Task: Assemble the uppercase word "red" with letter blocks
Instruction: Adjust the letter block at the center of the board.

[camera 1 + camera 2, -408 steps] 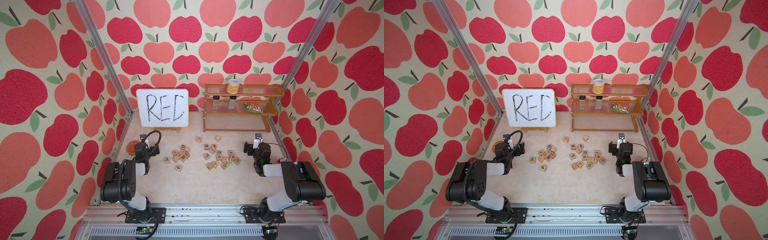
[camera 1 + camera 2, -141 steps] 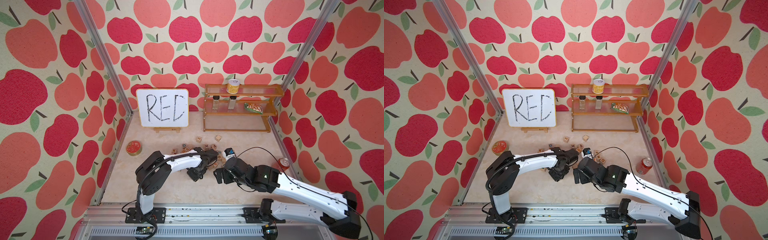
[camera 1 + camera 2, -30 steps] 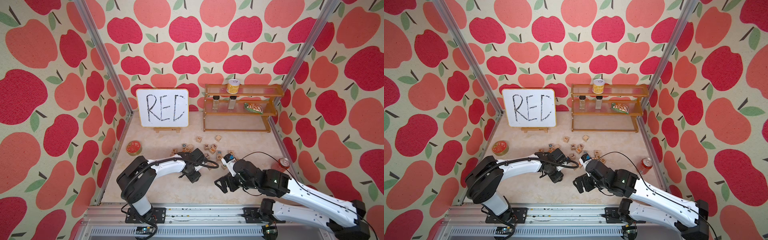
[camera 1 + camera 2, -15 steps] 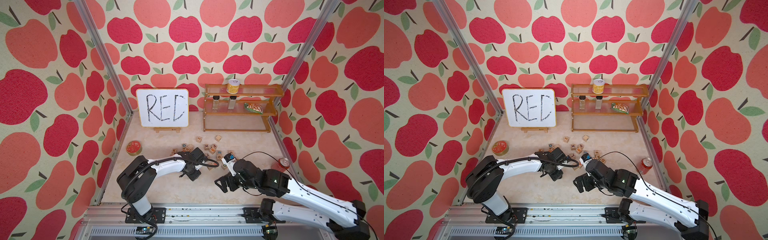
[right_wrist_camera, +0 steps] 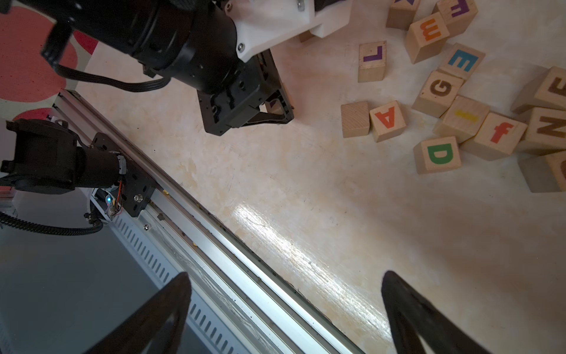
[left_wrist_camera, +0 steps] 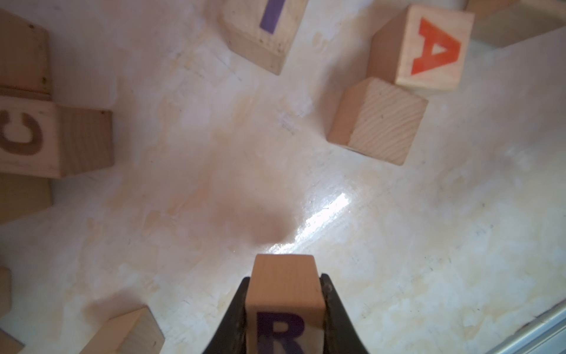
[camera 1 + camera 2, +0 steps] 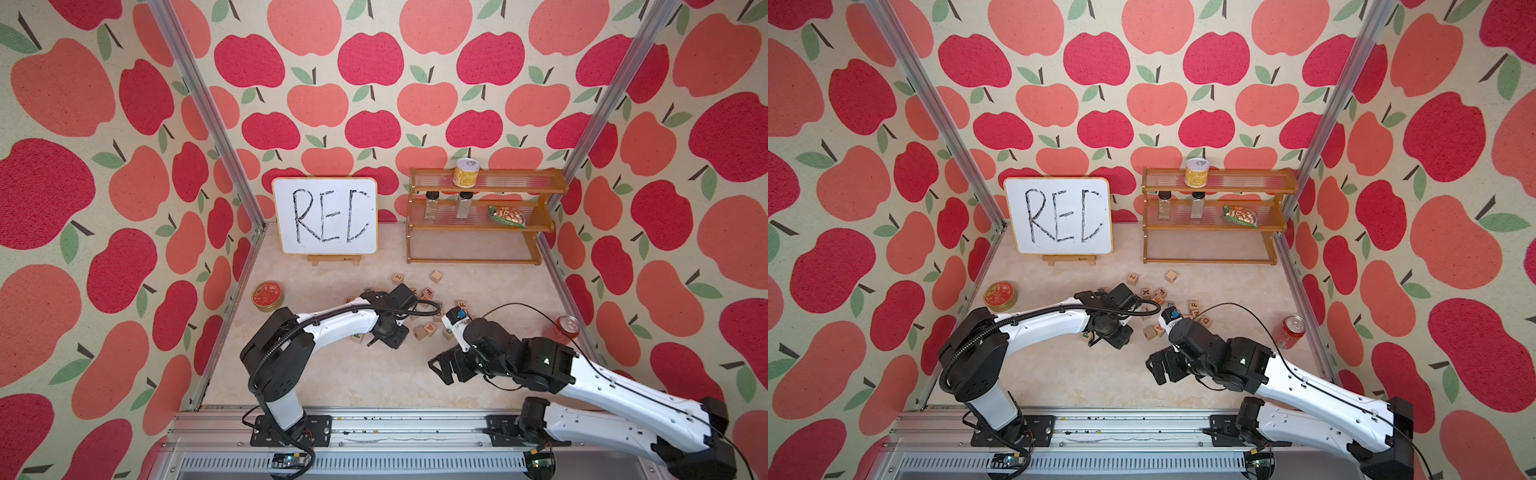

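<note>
The job looks barely begun. The left end effector (image 6: 285, 277) is clamped on the R block (image 6: 284, 309), beside other scattered blocks (image 6: 379, 122), and no letters are lined up yet. The teal E block (image 5: 462, 61) and green D block (image 5: 439, 154) lie loose on the surface (image 5: 275, 199), not yet collected. The right end effector (image 5: 284, 275) hangs wide open and empty near the front rail (image 5: 214, 233).

Only the left wrist view shows the purple R between the fingers (image 6: 232, 321). In both top views the left arm (image 7: 332, 322) hides it. Only the right wrist view makes E and D readable.
</note>
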Available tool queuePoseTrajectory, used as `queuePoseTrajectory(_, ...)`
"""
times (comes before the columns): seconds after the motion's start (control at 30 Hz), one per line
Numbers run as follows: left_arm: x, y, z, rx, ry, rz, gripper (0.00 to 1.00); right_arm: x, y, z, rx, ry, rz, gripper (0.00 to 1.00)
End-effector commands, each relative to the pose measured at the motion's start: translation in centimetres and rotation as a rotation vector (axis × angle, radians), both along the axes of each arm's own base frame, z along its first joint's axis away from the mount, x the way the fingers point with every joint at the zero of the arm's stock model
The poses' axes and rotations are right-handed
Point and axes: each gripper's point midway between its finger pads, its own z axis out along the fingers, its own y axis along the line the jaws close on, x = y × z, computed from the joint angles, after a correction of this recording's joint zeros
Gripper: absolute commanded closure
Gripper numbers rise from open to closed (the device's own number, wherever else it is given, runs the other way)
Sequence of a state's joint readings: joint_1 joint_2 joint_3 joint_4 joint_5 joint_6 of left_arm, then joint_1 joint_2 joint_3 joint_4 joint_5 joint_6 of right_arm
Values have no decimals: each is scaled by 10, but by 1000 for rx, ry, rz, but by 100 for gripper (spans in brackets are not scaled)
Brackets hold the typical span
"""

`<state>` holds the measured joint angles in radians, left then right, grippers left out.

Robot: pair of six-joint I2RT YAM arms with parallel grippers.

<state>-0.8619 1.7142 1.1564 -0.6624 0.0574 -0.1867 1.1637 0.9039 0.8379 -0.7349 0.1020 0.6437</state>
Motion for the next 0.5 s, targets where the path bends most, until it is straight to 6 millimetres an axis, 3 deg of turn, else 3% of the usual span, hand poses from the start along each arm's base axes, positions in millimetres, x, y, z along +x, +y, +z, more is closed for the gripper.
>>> queuePoseTrajectory(0.0,-5,9,7,45,41,88,83,4,7,7,21,10,-21,1)
queuePoseTrajectory(0.27,-9,16,26,18,84,218,86,16,16,15,44,9,-106,1)
queuePoseTrajectory(0.47,-17,25,23,24,144,351,82,22,20,9,61,10,-176,1)
